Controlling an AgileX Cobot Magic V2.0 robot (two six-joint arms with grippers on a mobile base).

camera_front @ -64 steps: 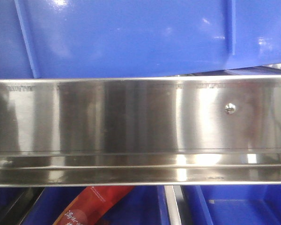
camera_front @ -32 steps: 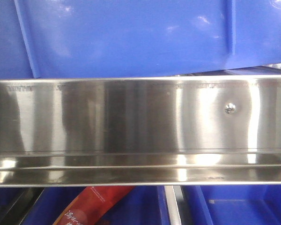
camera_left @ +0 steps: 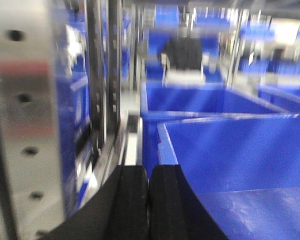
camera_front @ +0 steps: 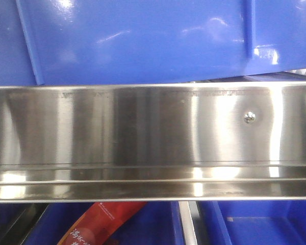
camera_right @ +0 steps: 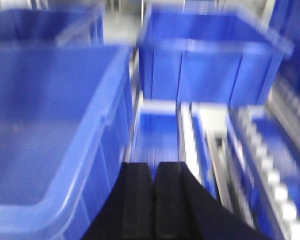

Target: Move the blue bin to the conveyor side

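Observation:
The blue bin [camera_front: 143, 41] fills the top of the front view with its glossy ribbed side wall. In the left wrist view the blue bin [camera_left: 240, 160] lies just right of my left gripper [camera_left: 148, 172], which is shut with its black fingers pressed together and nothing between them, close by the bin's left rim. In the right wrist view the blue bin [camera_right: 40, 125] is on the left, and my right gripper [camera_right: 154, 167] is shut and empty beside its right wall. The conveyor side is out of view.
A stainless-steel rail [camera_front: 143, 127] with a screw crosses the front view. Below it are a bin [camera_front: 158, 224] holding a red snack packet [camera_front: 99, 224] and another bin [camera_front: 265, 224]. A perforated metal post [camera_left: 25, 125] stands left. More bins [camera_right: 210, 65] and a roller track [camera_right: 270, 175] lie ahead.
The light reflections on the bin wall and the rail have shifted, and the bin's right rib sits very slightly further left. Nothing else has visibly moved.

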